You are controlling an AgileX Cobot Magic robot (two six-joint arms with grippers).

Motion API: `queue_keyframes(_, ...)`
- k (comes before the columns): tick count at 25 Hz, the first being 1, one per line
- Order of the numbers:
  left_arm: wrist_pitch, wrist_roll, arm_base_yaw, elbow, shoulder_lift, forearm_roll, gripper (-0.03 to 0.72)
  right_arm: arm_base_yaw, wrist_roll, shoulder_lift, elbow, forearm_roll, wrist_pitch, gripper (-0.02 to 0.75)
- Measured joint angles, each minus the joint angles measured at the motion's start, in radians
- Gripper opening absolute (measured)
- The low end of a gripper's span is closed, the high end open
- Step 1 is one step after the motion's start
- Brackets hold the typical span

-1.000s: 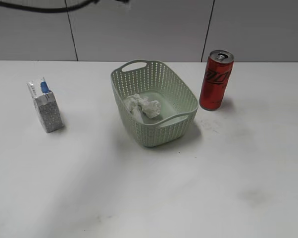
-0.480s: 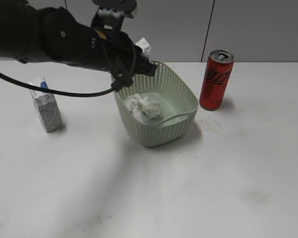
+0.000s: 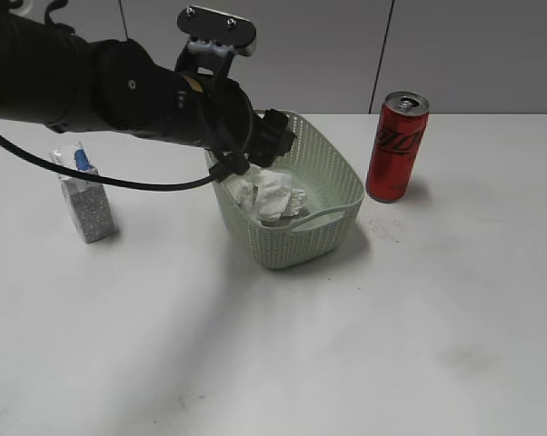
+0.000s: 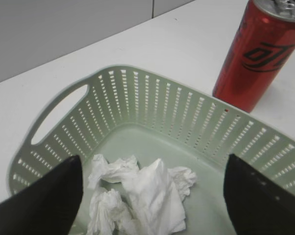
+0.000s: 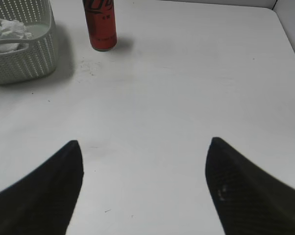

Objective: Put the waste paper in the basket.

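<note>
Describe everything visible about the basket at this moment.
The basket is pale green plastic, rounded-rectangular, with slotted weave-pattern walls and a cut-out handle at each end. It stands upright on the white table, left of the red can. Crumpled white paper lies inside. The left pincer, open, hangs over it.

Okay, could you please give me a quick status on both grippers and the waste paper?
Left gripper open over the basket. Right gripper open, empty, above bare table. Waste paper lying in basket. Nothing in the way.

L gripper (image 3: 260, 150) hangs over basket (image 3: 333, 232) rear rim, jaws spread (empty); R gripper (image 5: 142, 188) spread too, well apart from basket.
</note>
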Motion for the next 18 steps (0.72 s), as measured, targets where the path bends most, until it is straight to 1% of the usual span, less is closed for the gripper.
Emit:
queue_keyframes(4, 0.061, 0.0, 0.001, -0.016, -0.007, 0.005, 0.684, 0.0, 0.0, 0.0, 0.0, 0.0, 0.0, 0.588)
queue_keyframes(8, 0.2, 0.0, 0.038, -0.082, -0.049, 0.032, 0.682, 0.0, 0.0, 0.0, 0.0, 0.0, 0.0, 0.587)
queue_keyframes(11, 0.379, 0.0, 0.096, -0.18, -0.078, 0.048, 0.671, 0.0, 0.0, 0.0, 0.0, 0.0, 0.0, 0.587)
queue_keyframes(15, 0.655, -0.017, 0.211, -0.313, -0.081, 0.053, 0.648, 0.0, 0.0, 0.0, 0.0, -0.001, 0.0, 0.587)
queue_keyframes(18, 0.819, -0.1, 0.305, -0.394, -0.081, 0.085, 0.617, 0.0, 0.0, 0.0, 0.0, -0.001, 0.0, 0.587)
